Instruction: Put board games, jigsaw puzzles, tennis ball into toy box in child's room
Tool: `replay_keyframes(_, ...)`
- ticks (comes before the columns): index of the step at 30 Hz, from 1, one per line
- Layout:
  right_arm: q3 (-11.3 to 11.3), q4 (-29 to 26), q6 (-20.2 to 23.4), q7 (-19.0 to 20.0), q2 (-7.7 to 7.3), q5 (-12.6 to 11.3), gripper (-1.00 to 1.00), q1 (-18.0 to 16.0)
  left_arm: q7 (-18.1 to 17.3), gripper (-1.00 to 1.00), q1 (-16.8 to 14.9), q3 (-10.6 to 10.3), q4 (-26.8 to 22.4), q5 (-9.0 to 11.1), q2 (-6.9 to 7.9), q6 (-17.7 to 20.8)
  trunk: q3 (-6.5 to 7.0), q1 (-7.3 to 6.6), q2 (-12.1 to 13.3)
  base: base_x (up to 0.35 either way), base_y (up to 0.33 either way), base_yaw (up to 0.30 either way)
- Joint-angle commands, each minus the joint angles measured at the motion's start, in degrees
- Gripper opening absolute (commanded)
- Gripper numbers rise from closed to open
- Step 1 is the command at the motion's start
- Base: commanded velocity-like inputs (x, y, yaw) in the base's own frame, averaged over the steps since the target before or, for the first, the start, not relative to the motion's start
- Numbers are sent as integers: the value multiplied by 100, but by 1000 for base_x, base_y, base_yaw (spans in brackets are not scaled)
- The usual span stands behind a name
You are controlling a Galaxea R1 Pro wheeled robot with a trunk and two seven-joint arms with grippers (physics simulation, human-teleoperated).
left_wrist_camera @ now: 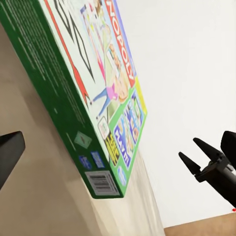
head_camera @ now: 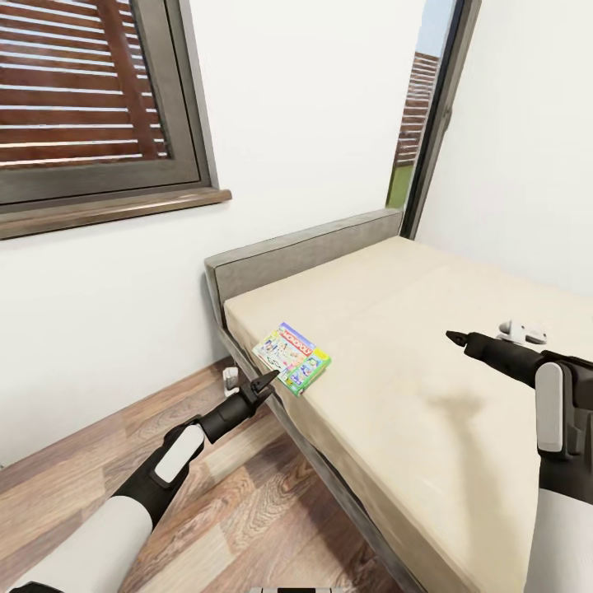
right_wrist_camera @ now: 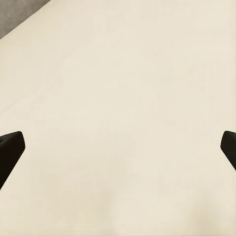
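A colourful board game box (head_camera: pixel 292 357) with a green edge lies flat near the corner of the beige bed (head_camera: pixel 428 371). My left gripper (head_camera: pixel 268 380) hovers just off that corner, beside the mattress edge, its tips close to the box. In the left wrist view the box (left_wrist_camera: pixel 93 98) looms large just ahead of the open left gripper (left_wrist_camera: pixel 118 147), whose fingers (left_wrist_camera: pixel 10 152) touch nothing. My right gripper (head_camera: pixel 457 336) hangs open over the middle of the mattress; the right wrist view has bare mattress under the right gripper (right_wrist_camera: pixel 118 147). The left wrist view also catches the right gripper (left_wrist_camera: pixel 199 156).
The bed's grey headboard (head_camera: pixel 305 247) stands against a white wall to the right of a window (head_camera: pixel 91 91). A small white part of my right wrist shows over the bed. Wooden floor (head_camera: pixel 231 511) runs along the bed's near side.
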Motion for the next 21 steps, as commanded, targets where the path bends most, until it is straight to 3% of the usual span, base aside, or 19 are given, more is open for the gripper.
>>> replay_keyframes(1,-4,-6,27,11,1,-11,100,0,-8,100,-2,-16,0,62,9,45,-5,-1,-2,0,0,-5)
replay_keyframes(21,17,-40,27,11,12,-13,100,24,-137,100,-2,-15,0,53,36,-21,-5,-1,-2,0,0,-2)
